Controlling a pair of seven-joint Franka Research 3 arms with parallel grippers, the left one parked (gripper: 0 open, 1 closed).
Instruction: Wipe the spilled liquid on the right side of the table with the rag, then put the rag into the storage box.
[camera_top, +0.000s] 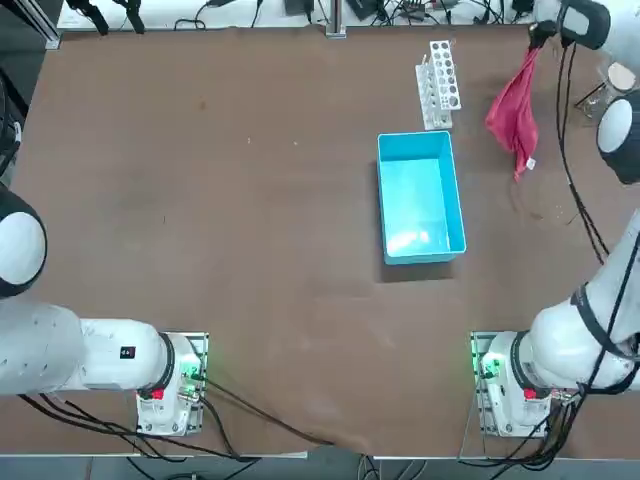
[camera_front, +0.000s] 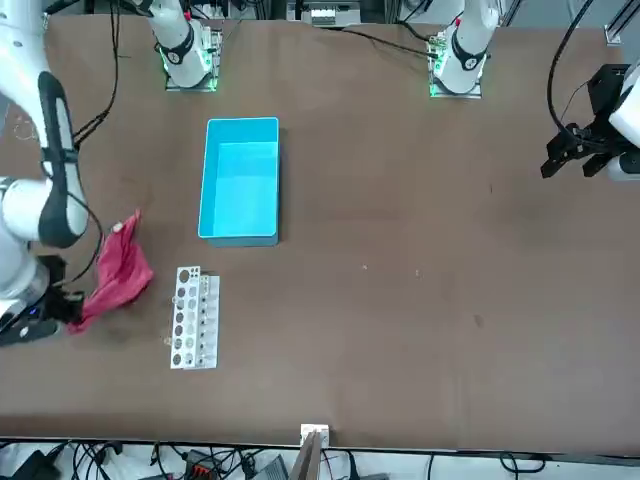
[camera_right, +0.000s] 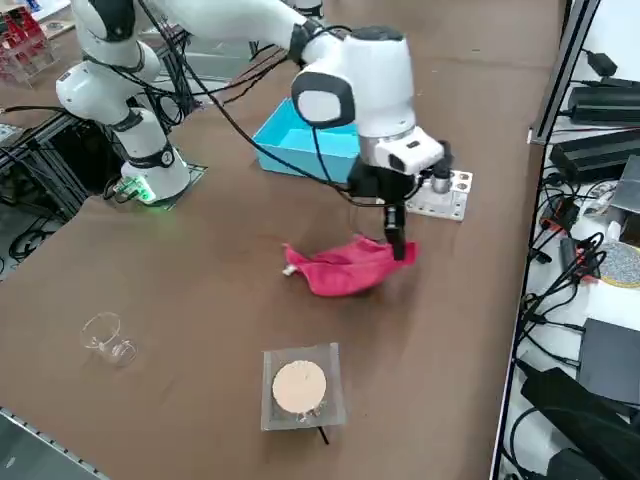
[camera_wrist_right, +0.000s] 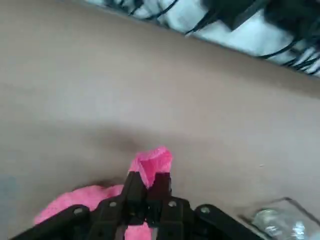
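Your right gripper (camera_right: 397, 243), centre of the side view, has its fingers (camera_wrist_right: 134, 186) clenched on the rag (camera_right: 345, 267), which trails onto the desk (camera_right: 200, 290).

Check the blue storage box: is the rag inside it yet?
Not yet. The storage box shows only its bare blue floor; the rag hangs pinched in the right end effector beside the white rack.

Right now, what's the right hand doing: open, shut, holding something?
Right hand: shut on the wrinkled pink-red cloth rag, pinching one edge of it near the white test-tube rack.
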